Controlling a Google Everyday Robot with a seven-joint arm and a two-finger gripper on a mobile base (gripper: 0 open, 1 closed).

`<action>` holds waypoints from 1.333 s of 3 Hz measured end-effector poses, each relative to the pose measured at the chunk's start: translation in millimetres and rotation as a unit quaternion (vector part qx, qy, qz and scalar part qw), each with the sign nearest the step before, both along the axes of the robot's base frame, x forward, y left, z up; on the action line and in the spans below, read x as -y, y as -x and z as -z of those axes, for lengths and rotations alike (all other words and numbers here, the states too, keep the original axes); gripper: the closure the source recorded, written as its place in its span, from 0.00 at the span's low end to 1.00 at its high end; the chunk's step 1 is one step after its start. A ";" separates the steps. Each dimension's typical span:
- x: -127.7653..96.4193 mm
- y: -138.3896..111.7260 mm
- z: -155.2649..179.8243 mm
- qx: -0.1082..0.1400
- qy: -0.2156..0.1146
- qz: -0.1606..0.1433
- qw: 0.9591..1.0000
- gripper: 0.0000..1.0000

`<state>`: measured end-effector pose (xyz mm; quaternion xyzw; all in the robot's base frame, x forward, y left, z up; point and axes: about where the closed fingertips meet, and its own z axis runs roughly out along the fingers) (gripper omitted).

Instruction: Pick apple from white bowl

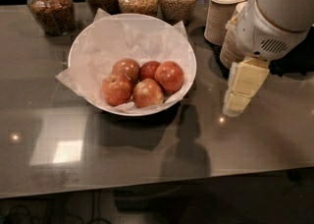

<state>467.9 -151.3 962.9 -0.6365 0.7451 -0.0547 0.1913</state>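
The white bowl (83, 41) is wide and shallow, lined with crinkled white paper, and stands on the dark counter left of centre. Several apples lie in its front half. The apple (170, 76) is the largest, glossy and mostly red, at the right of the group. A smaller dark-red apple (148, 69) lies beside it, and more mottled apples (117, 89) lie to the left and front. My gripper (232, 109), cream-coloured under a white arm housing (267, 24), hangs above the counter just right of the bowl and holds nothing that I can see.
Four glass jars of nuts and grains (51, 12) stand along the back edge. Stacks of tan paper bowls with white tops (226, 7) stand at the back right, partly behind my arm. The counter's front edge (147, 183) runs along the bottom.
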 end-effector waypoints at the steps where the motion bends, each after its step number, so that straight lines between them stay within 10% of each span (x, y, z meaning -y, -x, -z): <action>1: -17.9 -10.2 2.6 -0.001 0.001 -0.026 1.000 0.00; 3: -20.6 -19.6 4.1 0.009 -0.027 -0.026 0.999 0.00; 4: -27.1 -40.5 2.8 0.027 -0.098 -0.040 0.994 0.00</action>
